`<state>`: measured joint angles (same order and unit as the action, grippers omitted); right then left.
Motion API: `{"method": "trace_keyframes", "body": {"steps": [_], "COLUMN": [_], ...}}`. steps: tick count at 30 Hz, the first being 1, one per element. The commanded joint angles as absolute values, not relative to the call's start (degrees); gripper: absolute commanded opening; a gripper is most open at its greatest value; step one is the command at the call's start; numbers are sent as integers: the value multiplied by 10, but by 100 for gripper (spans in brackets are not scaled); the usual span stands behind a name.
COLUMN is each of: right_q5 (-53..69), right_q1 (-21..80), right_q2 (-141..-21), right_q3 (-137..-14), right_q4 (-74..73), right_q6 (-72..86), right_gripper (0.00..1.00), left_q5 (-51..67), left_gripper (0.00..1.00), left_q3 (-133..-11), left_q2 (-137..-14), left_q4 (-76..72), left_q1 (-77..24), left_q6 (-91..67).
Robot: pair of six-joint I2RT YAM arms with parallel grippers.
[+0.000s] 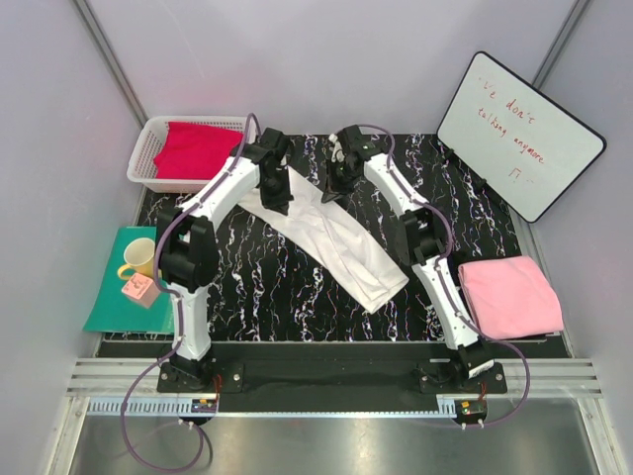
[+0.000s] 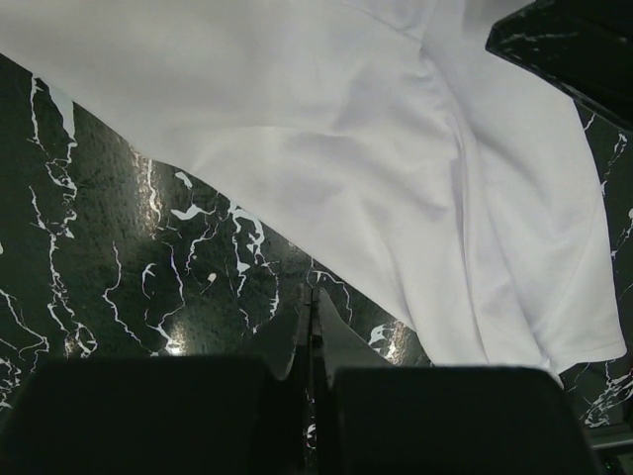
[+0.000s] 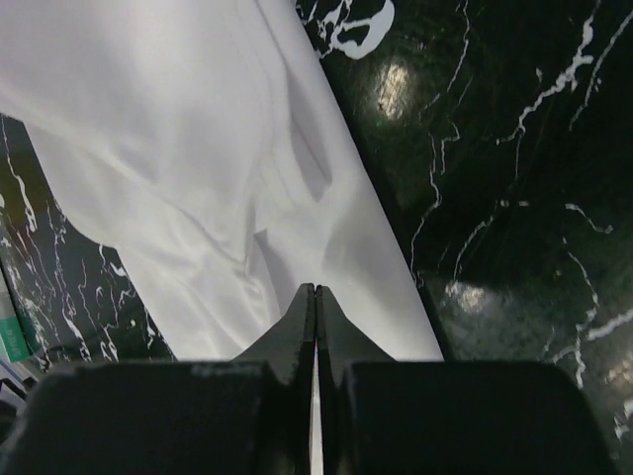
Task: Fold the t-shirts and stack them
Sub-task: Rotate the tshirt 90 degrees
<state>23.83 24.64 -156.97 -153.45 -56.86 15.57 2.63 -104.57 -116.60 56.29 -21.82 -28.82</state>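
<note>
While scanning from the biggest thing down, find the black marbled table (image 1: 267, 287) carrying the work, with a whiteboard (image 1: 519, 134) propped at its far right corner. Next, see the white t-shirt (image 1: 336, 237) lying slantwise across the middle as a long narrow band, far end under both arms, near end pointing toward the right arm's base. Find the pink t-shirt (image 1: 509, 295) folded flat at the right edge, well apart, and the red t-shirt (image 1: 193, 148) sitting in a white basket (image 1: 143, 158) at the far left corner. Note the left tool (image 2: 315, 297) clenched above the white cloth near its edge, gripping nothing visible. Note the right tool (image 3: 315, 289) likewise clenched, tips over the white cloth, with no cloth seen between the jaws. Expect trouble from a shallow pinch catching only the top layer and peeling the band open, or from uneven pull by the two arms skewing the fold. Cannot make out any neck label or brand. Read the red handwriting on the whiteboard only in part: "don't" and "anymore", rest unclear
</note>
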Motion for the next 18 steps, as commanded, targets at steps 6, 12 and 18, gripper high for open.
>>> {"method": "trace_keyframes", "body": {"steps": [6,12,18], "right_q5": [224,143,65], "right_q1": [258,256,229], "right_q2": [-1615,-1637,-1621], "right_q3": [-1594,-1601,-1565], "right_q4": [-525,-523,-511], "right_q6": [185,204,232], "right_gripper": [0,0,0], "left_q5": [51,53,54], "left_gripper": [0,0,0], "left_q3": [-1034,-1018,-989], "left_q2": [-1117,-1100,-1083], "left_q4": [580,581,581], "left_q1": [-212,-212,-212], "left_q6": [-276,-276,-267]}}
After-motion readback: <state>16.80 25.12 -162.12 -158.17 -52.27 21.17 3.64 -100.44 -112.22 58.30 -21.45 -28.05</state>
